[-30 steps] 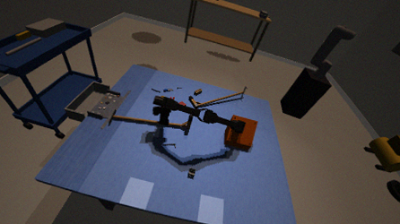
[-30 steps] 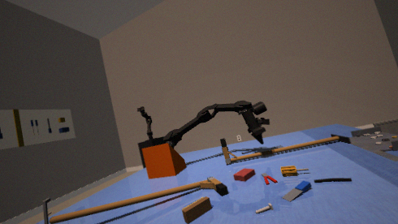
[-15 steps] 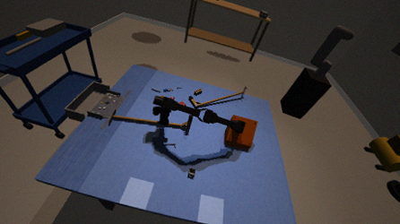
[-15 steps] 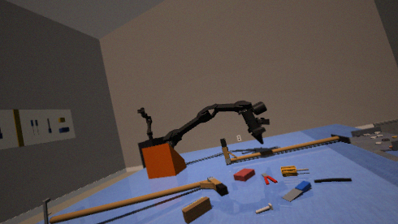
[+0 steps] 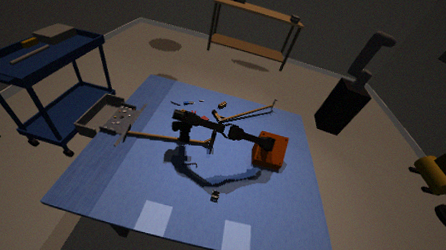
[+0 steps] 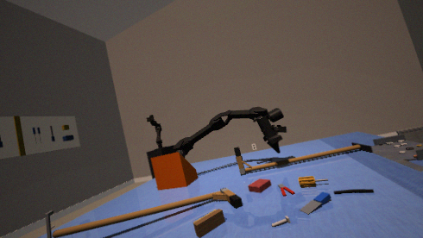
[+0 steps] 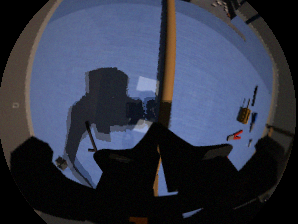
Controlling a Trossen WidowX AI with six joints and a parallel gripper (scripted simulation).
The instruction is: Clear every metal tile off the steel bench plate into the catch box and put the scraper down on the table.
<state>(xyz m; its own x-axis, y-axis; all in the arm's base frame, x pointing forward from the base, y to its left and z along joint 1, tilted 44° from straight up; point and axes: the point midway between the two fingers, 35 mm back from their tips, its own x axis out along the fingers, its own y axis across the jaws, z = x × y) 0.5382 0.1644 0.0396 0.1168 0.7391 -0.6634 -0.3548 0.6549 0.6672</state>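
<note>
The long scraper (image 5: 167, 137) (image 6: 302, 158) (image 7: 168, 50) lies flat on the blue table, its wooden handle running towards the steel bench plate (image 5: 114, 126) (image 6: 388, 151). Its dark blade (image 5: 120, 136) rests at the plate's near edge. Several small metal tiles (image 5: 123, 114) (image 6: 401, 144) lie on the plate. The open catch box (image 5: 89, 115) sits at the plate's far end. My gripper (image 5: 183, 135) (image 6: 274, 149) (image 7: 156, 124) is shut and empty. It hangs point-down a little above the scraper's handle, near the handle's end, without touching it.
The arm's orange base (image 5: 270, 150) (image 6: 172, 170) stands on the table. A second long-handled tool (image 5: 244, 112) (image 6: 142, 211) lies nearby. A red block (image 6: 259, 185), pliers (image 6: 285, 188), a blue-handled putty knife (image 6: 317, 203) and a wooden block (image 6: 209, 222) are scattered about. A blue cart (image 5: 41, 62) stands beside the catch box.
</note>
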